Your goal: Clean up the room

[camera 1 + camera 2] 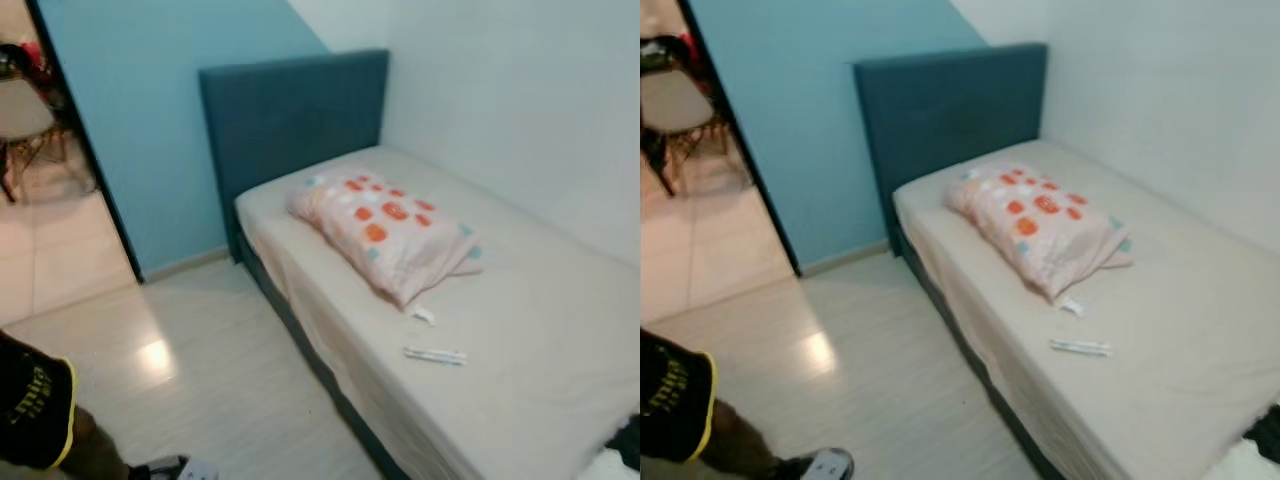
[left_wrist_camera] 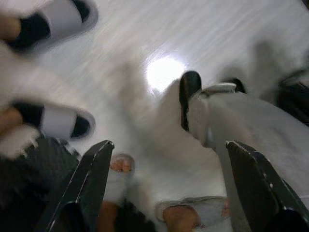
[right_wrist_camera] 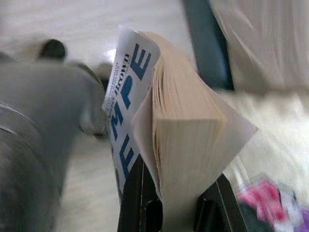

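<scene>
Left wrist view looks down at pale floor (image 2: 145, 43), where the left end effector (image 2: 178, 183) hangs idle with its black fingers spread wide and nothing between them; sandalled feet of a person (image 2: 53, 121) stand close by. Right wrist view shows the right end effector (image 3: 176, 198) clenched on a paperback book (image 3: 183, 130), gripped at one edge so that the pages fan loose above the fingers. The book looks light but floppy: held by its edge, the cover bows, so a hold nearer the spine would likely steady it. From the head camera, a doorway (image 1: 50, 170) opens on the left beside a blue wall (image 1: 140, 110), and a person's dark shorts show low in the corner. To the right, the bed (image 1: 560, 330) with its dark blue headboard (image 1: 290, 110) carries a spotted pillow (image 1: 385, 235), a small white scrap (image 1: 424, 316) and a thin white strip (image 1: 435, 355). Its mattress looks soft, an easy landing place for the book.
</scene>
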Controlling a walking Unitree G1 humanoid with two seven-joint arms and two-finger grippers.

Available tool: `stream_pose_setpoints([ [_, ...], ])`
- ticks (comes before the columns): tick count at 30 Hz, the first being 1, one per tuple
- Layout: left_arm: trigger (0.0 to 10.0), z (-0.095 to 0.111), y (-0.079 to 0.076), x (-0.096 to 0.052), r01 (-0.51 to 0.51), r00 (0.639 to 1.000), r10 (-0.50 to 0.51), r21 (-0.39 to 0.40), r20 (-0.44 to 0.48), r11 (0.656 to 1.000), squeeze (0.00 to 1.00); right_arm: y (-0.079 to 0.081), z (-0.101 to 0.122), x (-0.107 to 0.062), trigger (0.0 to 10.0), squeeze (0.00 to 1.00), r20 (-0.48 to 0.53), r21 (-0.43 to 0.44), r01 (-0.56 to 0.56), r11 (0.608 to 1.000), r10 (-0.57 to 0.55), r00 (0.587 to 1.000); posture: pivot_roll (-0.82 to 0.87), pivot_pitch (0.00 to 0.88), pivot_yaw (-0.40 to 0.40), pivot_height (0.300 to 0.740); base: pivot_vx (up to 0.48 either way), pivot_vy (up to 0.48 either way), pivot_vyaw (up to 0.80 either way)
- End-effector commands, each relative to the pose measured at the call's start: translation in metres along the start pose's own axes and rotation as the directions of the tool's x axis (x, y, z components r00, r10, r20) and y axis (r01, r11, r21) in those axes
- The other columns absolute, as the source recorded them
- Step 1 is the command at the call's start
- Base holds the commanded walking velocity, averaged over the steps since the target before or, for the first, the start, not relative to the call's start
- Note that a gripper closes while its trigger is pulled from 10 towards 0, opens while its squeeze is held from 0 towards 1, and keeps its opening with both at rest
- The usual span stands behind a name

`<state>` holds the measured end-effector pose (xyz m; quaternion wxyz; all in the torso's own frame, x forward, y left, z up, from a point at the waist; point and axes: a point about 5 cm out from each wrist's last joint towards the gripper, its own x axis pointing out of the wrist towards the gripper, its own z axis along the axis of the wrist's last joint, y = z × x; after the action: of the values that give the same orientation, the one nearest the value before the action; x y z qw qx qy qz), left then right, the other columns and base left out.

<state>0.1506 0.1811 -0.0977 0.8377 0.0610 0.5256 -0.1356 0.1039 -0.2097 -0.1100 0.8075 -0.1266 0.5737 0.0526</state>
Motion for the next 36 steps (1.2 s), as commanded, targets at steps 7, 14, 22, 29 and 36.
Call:
stream_pose_setpoints([
  [7, 10.0, -0.0132, -0.0025, -0.0014, 0.024, 0.999, -0.023, 0.021, -0.048, 0.999, 0.00, 0.0012, 0.0002, 0.0003, 10.0, 0.00, -0.004, 0.017, 0.005, 1.000, -0.005, 1.000, -0.05, 0.000, -0.029, 0.740, 0.000, -0.111, 0.16],
  [14, 10.0, -0.0122, -0.0007, -0.0016, 0.015, 0.999, -0.014, 0.017, -0.044, 1.000, 0.00, 0.0030, 0.0009, 0.0005, 10.0, 0.00, -0.002, 0.026, 0.005, 1.000, -0.005, 1.000, -0.05, 0.000, -0.023, 0.740, 0.000, -0.463, 0.00],
  [22, 10.0, -0.0120, 0.0015, -0.0020, -0.004, 0.999, 0.004, 0.000, -0.033, 1.000, 0.00, 0.0072, -0.0012, 0.0005, 10.0, 0.00, -0.008, 0.033, -0.002, 0.999, 0.002, 1.000, -0.04, 0.000, -0.021, 0.740, 0.000, -0.045, 0.00],
  [29, 10.0, -0.0107, 0.0022, -0.0020, -0.024, 1.000, 0.024, 0.001, -0.016, 1.000, 0.00, 0.0067, -0.0005, 0.0006, 10.0, 0.00, -0.006, 0.038, 0.000, 0.999, 0.000, 1.000, -0.04, 0.000, -0.022, 0.740, 0.000, 0.000, 0.00],
  [36, 10.0, -0.0082, 0.0023, -0.0015, -0.042, 0.999, 0.043, 0.035, -0.007, 0.998, 0.00, 0.0065, 0.0001, 0.0007, 10.0, 0.00, -0.006, 0.040, 0.002, 0.999, -0.002, 1.000, -0.05, 0.000, -0.020, 0.740, 0.000, 0.000, 0.00],
])
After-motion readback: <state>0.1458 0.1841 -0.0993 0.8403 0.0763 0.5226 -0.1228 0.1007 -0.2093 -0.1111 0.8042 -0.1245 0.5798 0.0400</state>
